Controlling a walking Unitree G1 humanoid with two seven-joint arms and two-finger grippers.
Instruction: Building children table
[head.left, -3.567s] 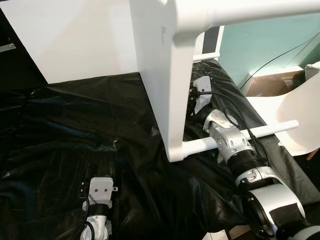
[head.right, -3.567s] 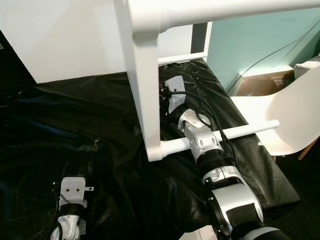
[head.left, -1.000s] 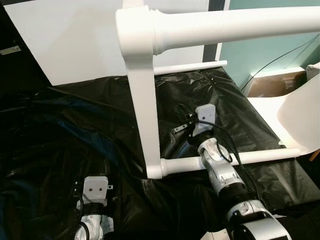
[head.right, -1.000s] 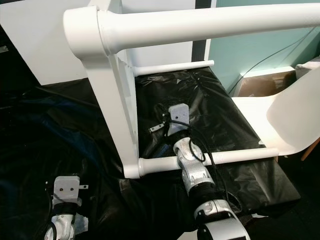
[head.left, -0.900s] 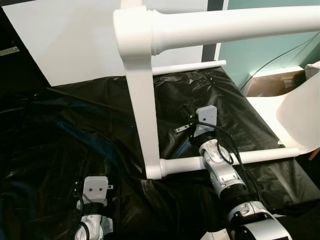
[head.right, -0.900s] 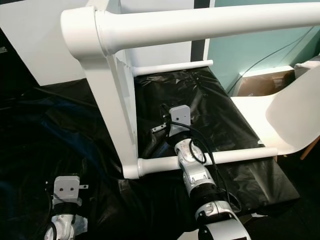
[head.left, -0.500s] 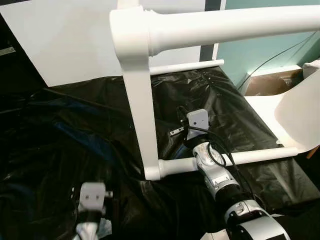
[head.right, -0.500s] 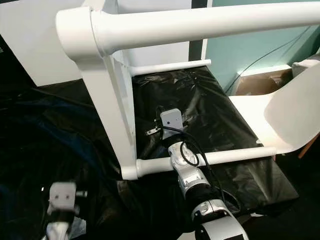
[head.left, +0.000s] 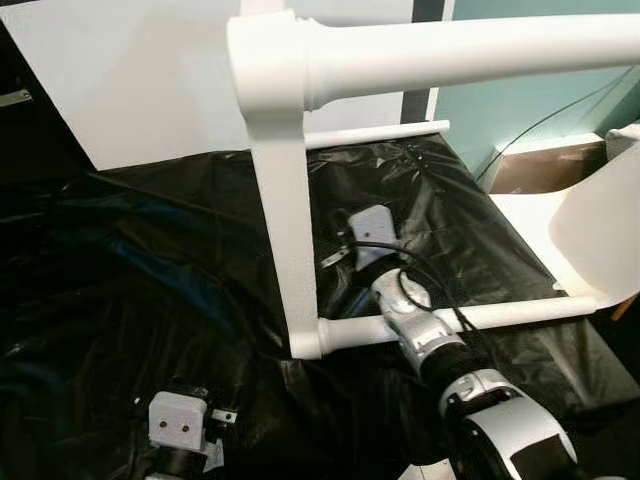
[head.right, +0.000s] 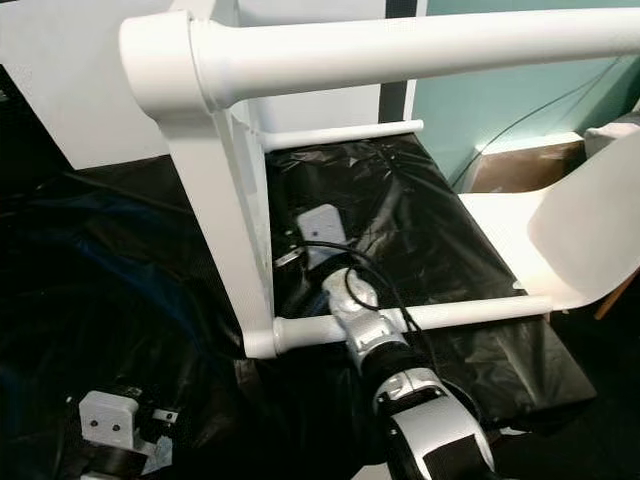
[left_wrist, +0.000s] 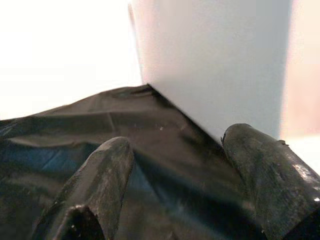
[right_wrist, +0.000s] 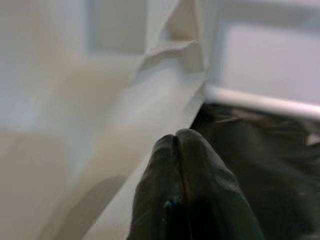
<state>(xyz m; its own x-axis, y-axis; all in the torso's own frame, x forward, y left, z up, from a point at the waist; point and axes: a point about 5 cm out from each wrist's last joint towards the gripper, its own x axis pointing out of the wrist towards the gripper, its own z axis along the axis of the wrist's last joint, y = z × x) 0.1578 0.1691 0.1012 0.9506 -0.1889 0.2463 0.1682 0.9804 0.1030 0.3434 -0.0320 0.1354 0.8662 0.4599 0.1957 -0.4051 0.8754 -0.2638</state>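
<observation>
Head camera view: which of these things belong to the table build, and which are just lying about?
Part of the job:
- white wooden table frame, with its thin white round rail
- right gripper, fingers shut, close beside the frame's upright
- left gripper, open, low over the sheet

Just lying about:
- black plastic sheet
- white moulded chair
- brown cardboard box
</observation>
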